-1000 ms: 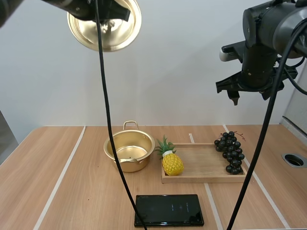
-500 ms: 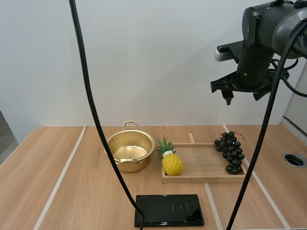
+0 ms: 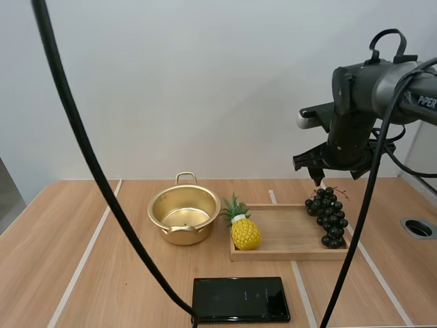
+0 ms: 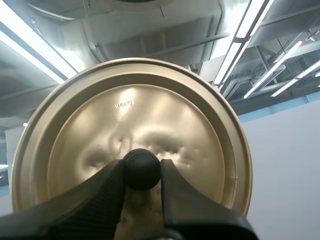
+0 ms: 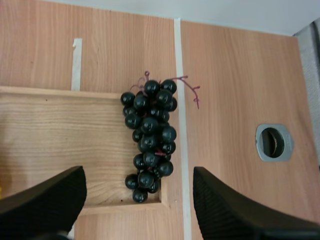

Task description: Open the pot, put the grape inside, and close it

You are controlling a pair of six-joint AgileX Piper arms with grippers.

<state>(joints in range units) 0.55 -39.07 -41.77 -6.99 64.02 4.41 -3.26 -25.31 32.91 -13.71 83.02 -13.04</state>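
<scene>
the bunch of grapes (image 5: 149, 137) lies lengthwise at the right end of the wooden tray (image 5: 60, 135), tight against the tray's right rim, with its reddish stem curling out over the bench (image 5: 235, 90). our right gripper (image 5: 137, 197) hangs above it. its fingers (image 5: 45, 200) are spread wide, one over the tray floor and the other over the bench beyond the rim.

we judge the bunch light, knobbly and a bit floppy. the berries look smooth and round, so a pinch on one or two could slip or roll off. the better hold is across the thick middle, or high near the stem, where the cluster is densest (a low grip may leave the top to swing).

the tray rim sits just beside the bunch, so the outer finger probably has to land on or outside it, and that is the main obstacle.

the pot (image 3: 184, 215) stands open on the bench left of the tray. a pineapple (image 3: 244, 232) on the tray's left end stands between it and the grapes, so the carry likely needs to clear its leaves. a black phone (image 3: 240, 299) lies nearer the front, out of the path.

our left gripper (image 4: 141, 172) pinches the black knob of the lid (image 4: 131, 115) between its fingertips.
</scene>
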